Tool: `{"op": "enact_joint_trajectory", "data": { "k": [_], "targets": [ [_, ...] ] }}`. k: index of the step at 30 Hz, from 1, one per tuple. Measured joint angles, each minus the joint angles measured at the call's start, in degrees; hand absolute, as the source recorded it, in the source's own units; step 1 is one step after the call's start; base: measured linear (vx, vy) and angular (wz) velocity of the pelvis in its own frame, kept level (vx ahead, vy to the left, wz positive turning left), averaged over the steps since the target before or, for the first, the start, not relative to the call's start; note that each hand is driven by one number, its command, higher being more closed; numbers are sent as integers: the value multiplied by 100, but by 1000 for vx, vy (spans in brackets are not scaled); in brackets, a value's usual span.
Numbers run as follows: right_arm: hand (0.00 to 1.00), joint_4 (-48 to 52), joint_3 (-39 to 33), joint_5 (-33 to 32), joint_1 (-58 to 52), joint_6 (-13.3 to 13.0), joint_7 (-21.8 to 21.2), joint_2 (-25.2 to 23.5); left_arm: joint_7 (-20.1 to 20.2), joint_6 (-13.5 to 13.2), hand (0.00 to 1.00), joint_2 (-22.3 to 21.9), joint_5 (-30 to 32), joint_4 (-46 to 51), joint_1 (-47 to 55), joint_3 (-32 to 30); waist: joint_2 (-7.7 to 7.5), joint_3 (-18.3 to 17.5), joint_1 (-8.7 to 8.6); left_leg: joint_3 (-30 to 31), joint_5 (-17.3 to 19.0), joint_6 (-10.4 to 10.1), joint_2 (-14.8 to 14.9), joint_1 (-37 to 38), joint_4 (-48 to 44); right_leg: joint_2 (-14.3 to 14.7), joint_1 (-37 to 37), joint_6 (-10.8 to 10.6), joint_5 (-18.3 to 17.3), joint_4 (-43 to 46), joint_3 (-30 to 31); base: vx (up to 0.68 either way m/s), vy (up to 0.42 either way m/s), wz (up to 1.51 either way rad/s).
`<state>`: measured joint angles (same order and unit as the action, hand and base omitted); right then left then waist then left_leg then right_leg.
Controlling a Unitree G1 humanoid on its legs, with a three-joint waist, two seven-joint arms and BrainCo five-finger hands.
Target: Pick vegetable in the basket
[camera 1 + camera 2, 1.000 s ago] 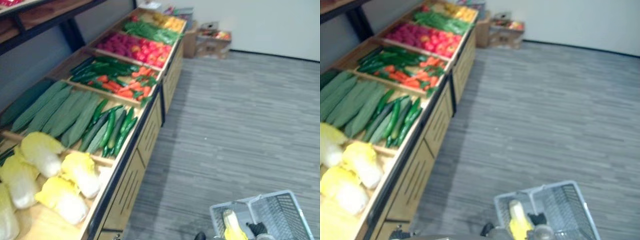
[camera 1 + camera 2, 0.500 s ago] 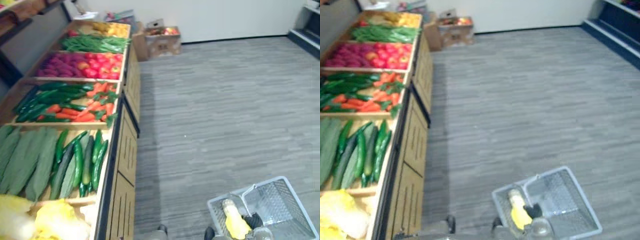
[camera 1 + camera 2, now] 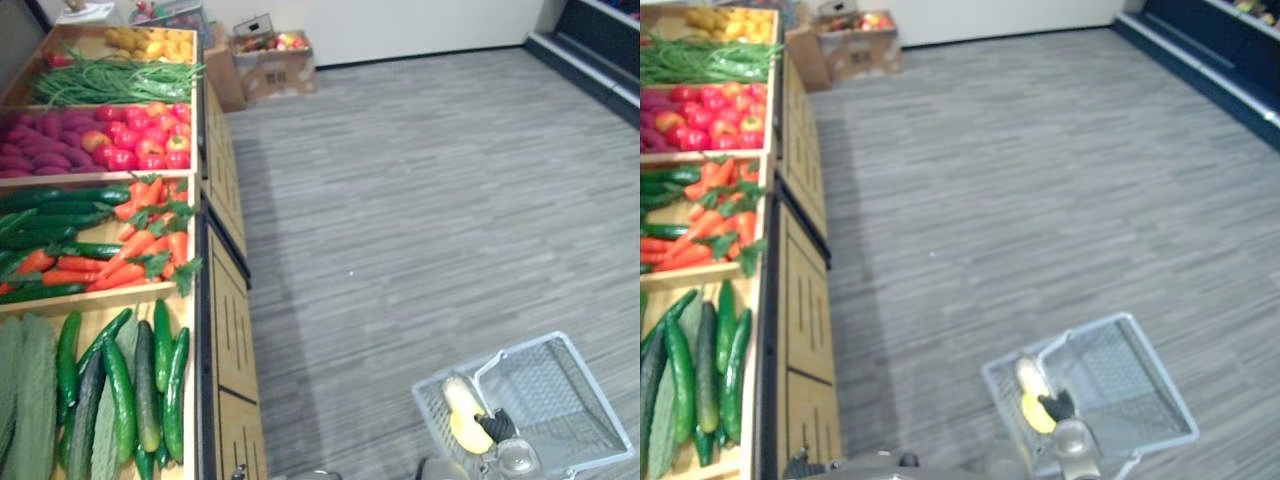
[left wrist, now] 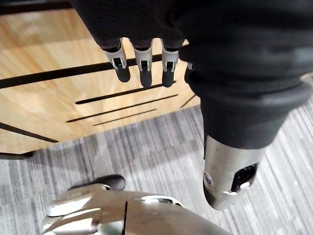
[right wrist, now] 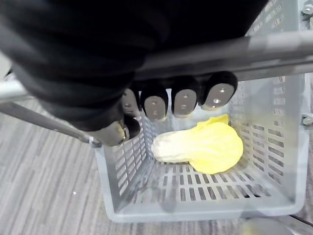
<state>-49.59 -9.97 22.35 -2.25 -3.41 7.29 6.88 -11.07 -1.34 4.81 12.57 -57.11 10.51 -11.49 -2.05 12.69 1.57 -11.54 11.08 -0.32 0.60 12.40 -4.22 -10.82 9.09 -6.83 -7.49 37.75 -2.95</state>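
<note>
Cabbage (image 5: pixel 205 147): one, lying in basket (image 3: pixel 575 395) at my 5 o'clock, my right hand (image 5: pixel 183 103) curled round its handle (image 5: pixel 274 46), left hand (image 4: pixel 142 63) slack, empty; view has swung along the counter (image 3: pixel 228 330), pick apparently done.

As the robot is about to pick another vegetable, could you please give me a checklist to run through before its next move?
1. Right hand curled round the grey bar handle of the basket: ok.
2. Grey slatted plastic basket upright, with room beside the yellow-white cabbage: ok.
3. Left hand relaxed, holding nothing: ok.
4. Left hand over the long green cucumbers: not ok; it hangs by the light wooden cabinet front.
</note>
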Motion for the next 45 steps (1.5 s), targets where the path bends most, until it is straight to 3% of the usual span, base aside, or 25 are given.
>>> {"op": "enact_joint_trajectory", "data": {
  "k": [2,3,7,9,10,11,12,16,18,19,20,23,25,28,30,32,33,34,35,36,38,39,42,44,45],
  "targets": [
    [100,7,-76,-3,-50,-24,37,-111,-2,45,0,82,-2,7,-6,-2,-88,122,-5,102,286,78,13,382,-11,-236,316,-160,92,1145,-91,141,-24,24],
    [100,-28,-82,-29,-90,-24,17,-114,-15,73,0,110,-5,11,-11,20,-144,134,-10,144,310,69,45,587,49,-468,479,98,-120,1341,-474,201,-37,26],
    [100,-33,-221,-44,33,-27,7,-110,5,77,0,19,-5,12,-92,46,78,250,-90,194,333,-23,396,619,85,-374,795,47,-142,-246,-845,219,-93,20],
    [100,-33,-432,-45,42,-19,7,-109,12,74,0,-36,-6,17,-138,51,169,303,-184,272,435,-237,615,673,84,-210,693,-154,309,-2089,-719,322,-231,22],
    [100,-36,-486,-47,28,-4,5,-116,16,74,0,-36,-6,17,-136,44,159,299,-195,280,496,-341,650,704,83,-194,648,-156,473,-2494,-689,368,-288,16],
    [100,-72,-568,-51,6,39,2,-98,16,74,0,-35,-9,12,-138,23,107,300,-190,291,611,-533,731,812,87,-153,581,-136,1081,-2749,-637,422,-388,24],
    [100,-85,-621,-51,-19,53,8,-29,19,72,0,-76,-16,12,-178,5,272,361,-246,344,652,-599,936,900,55,-32,625,-57,1324,-2375,-691,416,-404,31],
    [100,-157,-762,-54,-48,145,30,67,1,24,0,-235,-30,59,-193,-28,480,252,-304,613,230,-904,1325,378,-1152,95,807,267,499,-1339,-994,375,-364,19],
    [100,-199,-746,-56,-130,150,25,98,-33,-10,0,-240,-62,97,-205,-74,483,251,-324,837,-362,-924,1499,-220,-2415,96,506,350,193,-1277,-1247,393,-350,46],
    [100,-215,-701,-60,-226,167,35,118,-89,-7,0,-243,-116,108,-205,-97,475,256,-310,856,-1184,-874,1647,-611,-3214,133,157,418,74,-1412,-1357,363,-270,39],
    [100,-225,-657,-85,-274,174,56,114,-150,-27,0,-247,-125,128,-186,-178,408,297,-281,759,-1259,-821,1812,-826,-3777,180,-112,475,39,-1593,-1411,409,-288,24],
    [100,-312,-445,-114,-195,177,140,241,-230,-62,0,-249,-118,236,-166,-230,404,304,-225,-85,-484,-605,2052,-1446,-4901,277,-904,590,-27,-2246,-1452,279,-159,4],
    [100,-328,-436,-119,-192,174,152,266,-240,-85,0,-264,-125,295,-154,-244,403,306,-193,-306,-230,-674,2002,-1781,-4651,279,-1276,544,6,-2588,-1557,277,-79,19],
    [100,-327,-498,-222,-109,154,162,252,-257,-101,0,-286,-128,350,-174,-370,377,319,-111,-416,-224,-684,1808,-2050,-2958,220,-1678,411,72,-3026,-1743,224,65,19],
    [100,-303,-546,-250,-151,125,210,238,-308,-65,0,-291,-120,344,-182,-461,311,322,-125,-400,-537,-652,1355,-2044,-1066,-58,-1976,99,66,-3245,-1983,275,193,48],
    [100,-302,-550,-260,-195,140,224,271,-389,-60,0,-351,-115,343,-166,-461,361,298,-129,-357,-832,-609,1166,-2035,-111,-193,-2171,-231,72,-3347,-2163,333,300,53],
    [100,-307,-542,-257,-190,160,228,239,-405,-46,0,-360,-114,314,-153,-469,337,289,-101,-445,-1264,-483,1052,-2033,-210,-287,-2316,-405,56,-3379,-2173,358,316,39],
    [100,-306,-500,-252,-186,160,219,196,-412,-44,0,-334,-112,314,-141,-460,275,270,-78,-522,-1384,-343,988,-2047,-272,-367,-2359,-406,55,-3429,-2155,431,338,18],
    [100,-296,-384,-237,-164,158,215,67,-426,-42,0,-233,-109,323,-131,-455,54,227,19,-600,-1365,-276,832,-2141,-457,-550,-2355,-402,57,-3509,-2063,419,280,3],
    [100,-286,-274,-219,-107,149,207,-71,-433,-30,0,-118,-100,335,-127,-459,-185,225,71,-665,-1162,-210,664,-2161,-603,-717,-2378,-421,128,-3553,-1920,408,266,0],
    [100,-248,-220,-208,-15,132,207,-164,-440,9,0,-52,-94,336,-117,-470,-312,197,97,-694,-878,-169,610,-2203,-1005,-823,-2436,-583,379,-3546,-1790,299,168,-9],
    [100,-229,-197,-211,43,60,210,-170,-445,16,0,-27,-65,330,-100,-467,-296,176,154,-759,-508,-151,640,-2178,-1364,-908,-2378,-635,471,-3229,-1546,306,193,-26],
    [100,-211,-188,-216,98,-56,207,-209,-476,42,0,-52,-1,328,-47,-426,-277,132,175,-899,-125,-122,638,-1913,-1500,-1170,-1760,-517,633,-1777,-1159,255,194,-30],
    [100,-128,-112,-223,156,-157,245,-311,-457,74,0,-23,13,343,60,-170,-247,131,129,-993,118,-23,577,-1391,-1282,-1520,-827,486,1580,208,-955,302,204,-15],
    [100,-89,-96,-215,180,-214,242,-308,-441,79,0,2,11,344,70,-118,-202,170,94,-963,222,51,556,-1261,-1264,-1515,-627,425,1457,754,-874,306,135,13]
  ]
}}
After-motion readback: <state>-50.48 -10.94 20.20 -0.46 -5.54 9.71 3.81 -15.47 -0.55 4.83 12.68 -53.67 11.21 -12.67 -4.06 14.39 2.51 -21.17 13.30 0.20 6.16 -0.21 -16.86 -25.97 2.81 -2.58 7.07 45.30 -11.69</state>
